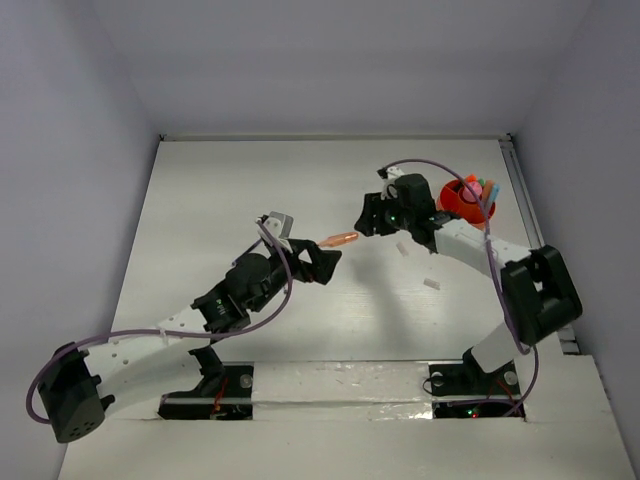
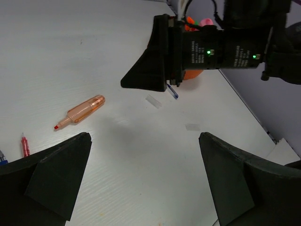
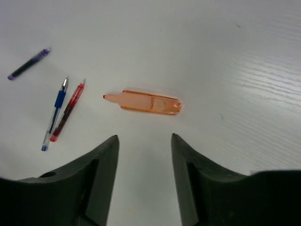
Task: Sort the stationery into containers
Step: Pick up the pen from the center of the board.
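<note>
Left gripper [image 2: 144, 141], jaws wide, faces right gripper [image 2: 141, 77], its white lettering [image 2: 195, 54] illegible.

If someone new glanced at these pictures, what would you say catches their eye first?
The translucent orange highlighter stands out, lying on the white table between the open left hand and the open right hand. Then the bright orange cup at the far right, with coloured markers standing in it, and a blue pen and a red pen side by side near the highlighter.
</note>
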You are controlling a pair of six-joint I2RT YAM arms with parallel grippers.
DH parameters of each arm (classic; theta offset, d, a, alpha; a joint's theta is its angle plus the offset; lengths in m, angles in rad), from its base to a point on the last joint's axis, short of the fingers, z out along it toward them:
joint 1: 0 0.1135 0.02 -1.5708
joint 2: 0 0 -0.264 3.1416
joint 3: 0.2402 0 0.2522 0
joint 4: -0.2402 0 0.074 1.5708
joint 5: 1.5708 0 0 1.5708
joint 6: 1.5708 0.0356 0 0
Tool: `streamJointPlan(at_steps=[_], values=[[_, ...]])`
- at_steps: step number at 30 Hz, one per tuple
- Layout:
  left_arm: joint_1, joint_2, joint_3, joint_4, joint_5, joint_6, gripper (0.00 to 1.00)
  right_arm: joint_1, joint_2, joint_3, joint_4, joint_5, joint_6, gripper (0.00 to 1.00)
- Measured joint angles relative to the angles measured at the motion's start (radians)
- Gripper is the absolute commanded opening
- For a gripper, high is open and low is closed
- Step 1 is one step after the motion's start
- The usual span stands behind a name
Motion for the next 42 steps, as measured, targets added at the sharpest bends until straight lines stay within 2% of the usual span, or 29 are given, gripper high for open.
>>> streamJointPlan(at_steps=[1, 2, 4, 12, 15, 19, 26, 29, 36, 42], values=[[0.002, -0.012, 0.0, -0.011, -0.005, -0.002, 0.99, 0.005, 0.045, 0.041, -0.032, -0.034, -0.031, 0.67], [0.004, -0.023, 0.0, -0.019, -0.009, -0.005, 0.99, 0.006, 0.082, 0.078, -0.062, -0.058, -0.074, 0.79], [0.011, -0.05, 0.0, -0.033, -0.016, -0.009, 0.99, 0.005, 0.129, 0.13, -0.105, -0.087, -0.167, 0.89], [0.041, -0.085, 0.0, -0.088, -0.018, -0.032, 0.99, 0.005, 0.322, 0.366, -0.333, -0.156, -0.548, 1.0], [0.051, -0.088, 0.0, -0.105, -0.013, -0.035, 0.99, 0.005, 0.413, 0.442, -0.42, -0.188, -0.634, 1.0], [0.067, -0.099, 0.0, -0.114, 0.002, -0.042, 0.99, 0.005, 0.47, 0.456, -0.494, -0.217, -0.688, 1.0], [0.09, -0.099, 0.0, -0.113, 0.034, -0.06, 0.99, 0.007, 0.518, 0.516, -0.5, -0.233, -0.702, 1.0], [0.095, -0.099, 0.0, -0.114, 0.043, -0.068, 0.99, 0.019, 0.526, 0.521, -0.482, -0.232, -0.7, 0.95], [0.11, -0.113, -0.011, -0.114, 0.053, -0.083, 0.99, 0.061, 0.529, 0.513, -0.448, -0.228, -0.679, 0.76], [0.11, -0.14, -0.046, -0.115, 0.06, -0.097, 0.99, 0.106, 0.527, 0.5, -0.417, -0.164, -0.648, 0.69]])
